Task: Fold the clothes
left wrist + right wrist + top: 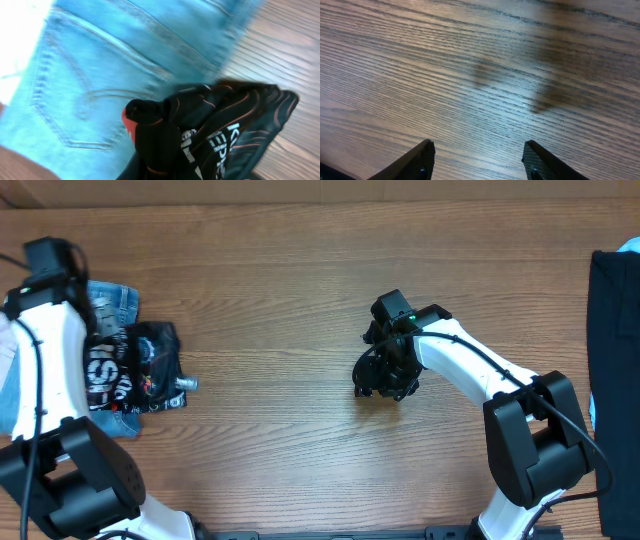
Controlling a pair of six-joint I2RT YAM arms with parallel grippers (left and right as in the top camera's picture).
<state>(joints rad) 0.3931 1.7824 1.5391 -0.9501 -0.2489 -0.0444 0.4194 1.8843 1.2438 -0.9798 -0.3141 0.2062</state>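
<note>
Two arms at a wooden table, with the black jersey bunched at the far left.
Overhead: the jersey (105,375), white lettering showing, hangs from the left gripper over light-blue jeans (118,298) near the left edge of the table (300,290). The left gripper (155,372) is right at it, clamped on the fabric. The right gripper (385,378) hangs over bare wood mid-table, well apart from the jersey, and a dark cloth (612,380) lies along the right edge. Left wrist: the view is blurred, and the jersey (225,130) fills the lower right close to the lens, orange-tan lines and white letters visible, over the jeans (100,65). Right wrist: the right gripper (477,155) has its fingertips spread wide above the bare table (470,60), holding nothing.
</note>
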